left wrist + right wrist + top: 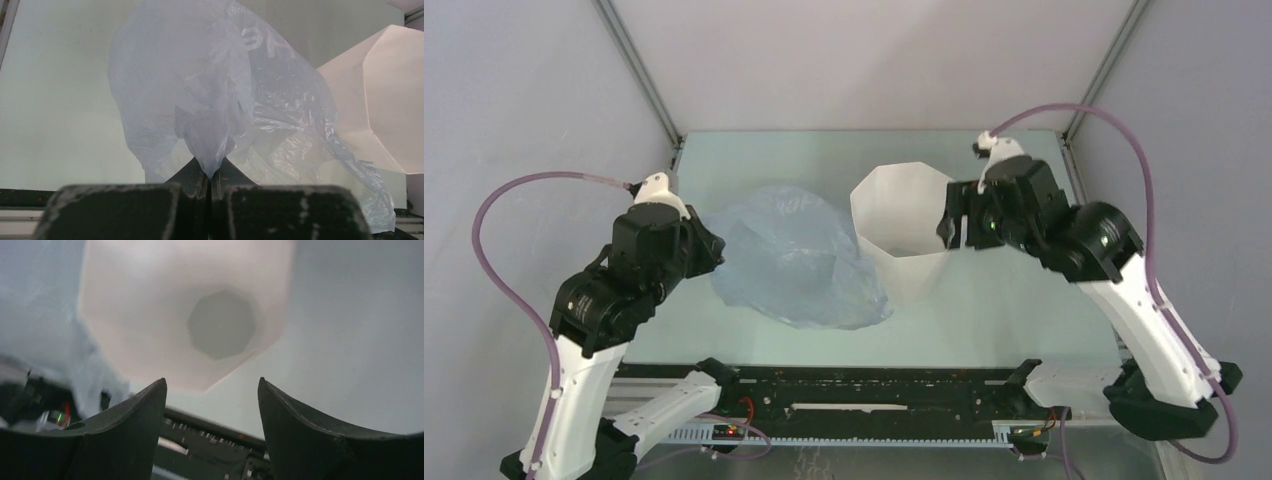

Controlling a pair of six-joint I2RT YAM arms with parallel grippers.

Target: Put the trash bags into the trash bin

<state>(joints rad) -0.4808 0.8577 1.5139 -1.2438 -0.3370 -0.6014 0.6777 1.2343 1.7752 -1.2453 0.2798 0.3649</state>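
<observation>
Right now my left gripper (209,176) is pressed together on a gathered corner of the pale-blue trash bag (796,258). The bag hangs in the air just left of the upright white trash bin (912,272), its crumpled edge touching the bin's wall, and it lies wholly outside the bin. My right gripper (211,384) is spread wide and holds nothing, hovering at the bin's right rim, over its mouth.

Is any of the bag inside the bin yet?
No; the right wrist view looks into the trash bin and its inside is bare.
</observation>
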